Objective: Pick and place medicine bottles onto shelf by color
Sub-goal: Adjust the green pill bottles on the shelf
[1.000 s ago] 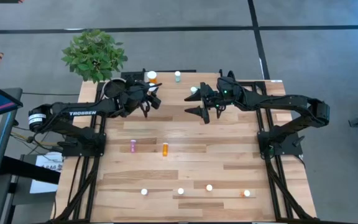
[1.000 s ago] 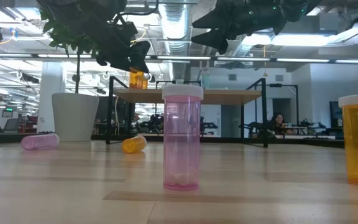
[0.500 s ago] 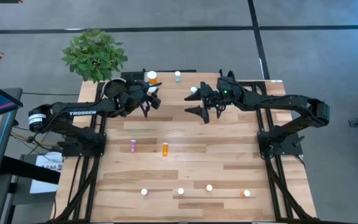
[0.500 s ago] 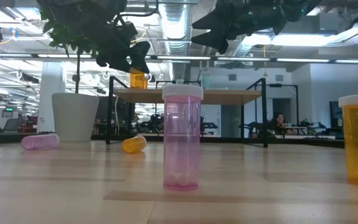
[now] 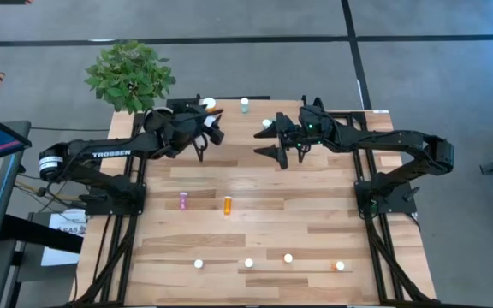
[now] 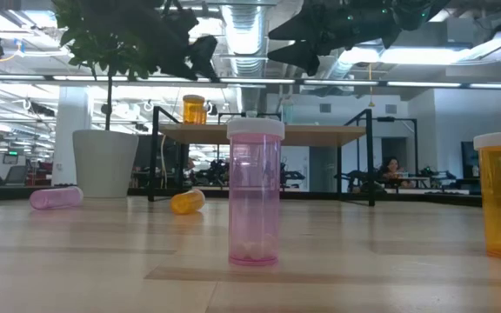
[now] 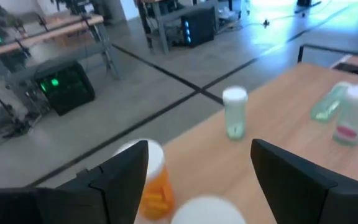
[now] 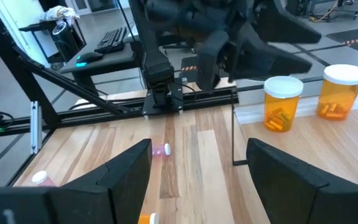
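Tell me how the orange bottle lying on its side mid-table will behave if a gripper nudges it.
The orange bottle lies on its round side on the bare wooden table, so it would probably roll rather than slide. It looks like thin clear plastic, nearly empty, so likely light and easily sent far. Its smooth wall may slip between the fingers.

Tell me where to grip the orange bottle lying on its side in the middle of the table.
Probably best to grip the orange bottle across the middle of its body, coming straight down from above. It lies flat with its long axis along the table, apart from the pink bottle beside it, so both flanks look free.
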Controlling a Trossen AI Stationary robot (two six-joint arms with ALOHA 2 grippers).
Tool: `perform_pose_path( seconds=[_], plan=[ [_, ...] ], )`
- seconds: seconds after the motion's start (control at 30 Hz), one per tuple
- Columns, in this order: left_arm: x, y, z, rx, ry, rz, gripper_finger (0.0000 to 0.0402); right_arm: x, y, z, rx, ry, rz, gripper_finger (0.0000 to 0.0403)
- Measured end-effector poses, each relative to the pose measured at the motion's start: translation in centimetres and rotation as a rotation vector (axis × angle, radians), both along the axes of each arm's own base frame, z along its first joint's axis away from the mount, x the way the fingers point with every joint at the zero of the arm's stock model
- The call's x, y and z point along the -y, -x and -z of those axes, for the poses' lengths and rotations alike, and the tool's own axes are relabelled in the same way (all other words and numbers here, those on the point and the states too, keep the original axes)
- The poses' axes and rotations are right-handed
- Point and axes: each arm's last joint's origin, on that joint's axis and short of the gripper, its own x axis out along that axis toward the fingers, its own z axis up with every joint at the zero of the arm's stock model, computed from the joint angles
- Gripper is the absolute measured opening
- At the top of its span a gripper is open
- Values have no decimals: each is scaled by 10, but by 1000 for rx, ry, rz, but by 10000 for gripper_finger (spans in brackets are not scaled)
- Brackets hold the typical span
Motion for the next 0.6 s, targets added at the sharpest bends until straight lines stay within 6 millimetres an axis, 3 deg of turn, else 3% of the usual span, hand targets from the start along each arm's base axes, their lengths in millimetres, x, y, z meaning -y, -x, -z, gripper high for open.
perform_pose_path(
  seconds=[0.3,0.6],
  plan=[
    [21,-14,-23,23,-117,177,273,0,2,-3,5,6,20,286],
    [32,-47,4,39,-123,394,273,-1,47,6,101,-29,94,286]
  ],
)
